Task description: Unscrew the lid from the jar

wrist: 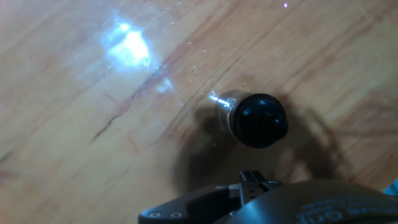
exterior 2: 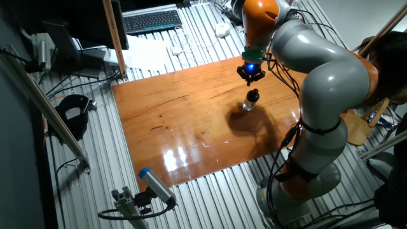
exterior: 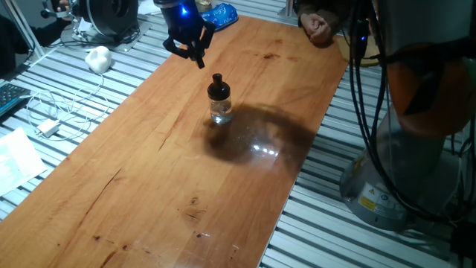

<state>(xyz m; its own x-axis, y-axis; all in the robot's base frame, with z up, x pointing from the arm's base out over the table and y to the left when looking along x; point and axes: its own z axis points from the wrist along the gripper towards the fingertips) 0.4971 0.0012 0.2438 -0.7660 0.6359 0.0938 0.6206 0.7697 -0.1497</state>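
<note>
Looking first at one fixed view, the jar stands upright near the middle of the wooden surface, and the lid sits on top of it, so I judge that the unscrewing has not begun: nothing is loosened as far as one can see, and the whole task is left to do. In this view the gripper hangs in the air above and behind the jar, clearly apart from it, with a blue light glowing on the hand; its fingers point down toward the surface, but they overlap in this angle and I cannot tell if they are spread or pressed together. In the other fixed view, the arm bends over the surface from the right side, and the gripper is just above the lid, not touching it; the jar is near the far right part of the board, in the shadow of the arm. In the hand view, the camera looks down on the black lid with its little knob, and a bit of the clear glass of the jar shows at its left. The lid lies right of centre, so I think the hand needs a small correction before it descends. The fingertips show here at the bottom edge, closed together.
</note>
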